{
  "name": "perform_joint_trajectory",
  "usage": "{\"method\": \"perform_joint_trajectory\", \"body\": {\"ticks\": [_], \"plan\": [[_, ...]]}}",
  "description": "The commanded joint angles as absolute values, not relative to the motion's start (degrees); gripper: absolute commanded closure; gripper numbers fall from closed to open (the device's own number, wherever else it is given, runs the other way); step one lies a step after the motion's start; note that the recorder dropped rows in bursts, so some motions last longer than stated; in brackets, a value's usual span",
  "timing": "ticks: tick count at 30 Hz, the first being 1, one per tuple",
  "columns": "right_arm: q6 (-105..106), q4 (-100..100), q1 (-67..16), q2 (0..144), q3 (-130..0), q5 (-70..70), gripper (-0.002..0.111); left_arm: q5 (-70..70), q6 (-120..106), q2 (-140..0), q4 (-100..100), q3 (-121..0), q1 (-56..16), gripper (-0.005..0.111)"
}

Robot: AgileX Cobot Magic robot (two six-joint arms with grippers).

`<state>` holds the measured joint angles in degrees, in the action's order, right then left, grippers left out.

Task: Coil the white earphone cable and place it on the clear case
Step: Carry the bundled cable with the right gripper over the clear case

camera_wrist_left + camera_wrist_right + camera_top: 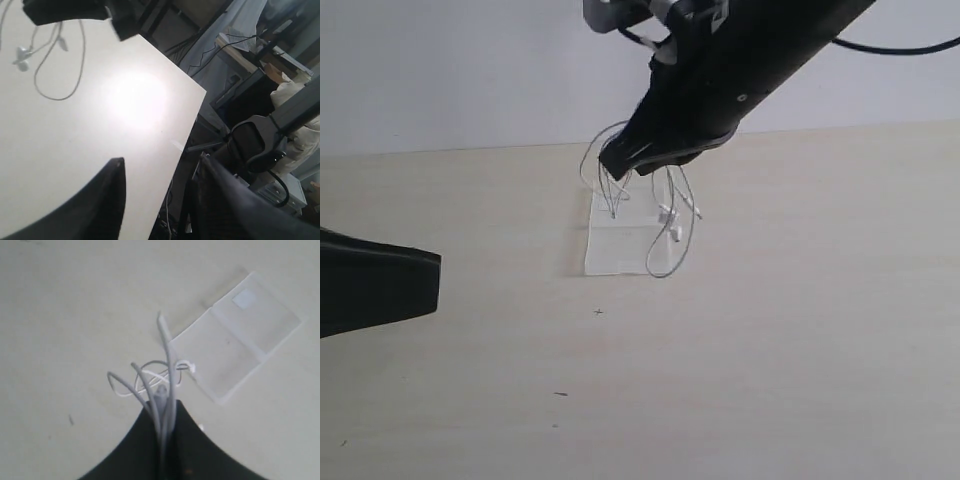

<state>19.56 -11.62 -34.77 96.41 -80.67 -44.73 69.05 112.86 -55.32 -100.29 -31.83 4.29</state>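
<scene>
Right tool is clamping several strands of the white earphone cable. Its loops are hanging over the clear case, near the table's far edge. The wire is behaving light, limp and springy, so you are best gripping the gathered bundle, not the earbuds. Left tool is sitting with jaws apart, empty.

Fig. Item counts: 1 white earphone cable w/ 2 earbuds; 1 clear case; 1 table; 1 left gripper + 1 right gripper = 2 total. Cable loops: several, exact no. unclear.
</scene>
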Motion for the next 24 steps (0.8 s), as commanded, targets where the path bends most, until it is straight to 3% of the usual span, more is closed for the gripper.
{"method": "perform_joint_trajectory", "body": {"ticks": [1, 12, 24], "plan": [[16.4, -10.71, -33.87, 103.61, -83.97, -36.45, 0.108, 69.28, 113.1, -55.07, -99.95, -31.45, 4.08, 0.061], [10.68, -6.62, -33.87, 119.73, -101.34, -40.32, 0.108, 68.25, 112.87, -55.07, -99.95, -31.45, 4.08, 0.061], [5.34, -6.75, -33.19, 124.08, -106.59, -34.96, 0.108, 66.9, 112.77, -55.07, -99.95, -31.32, 4.08, 0.061]]}}
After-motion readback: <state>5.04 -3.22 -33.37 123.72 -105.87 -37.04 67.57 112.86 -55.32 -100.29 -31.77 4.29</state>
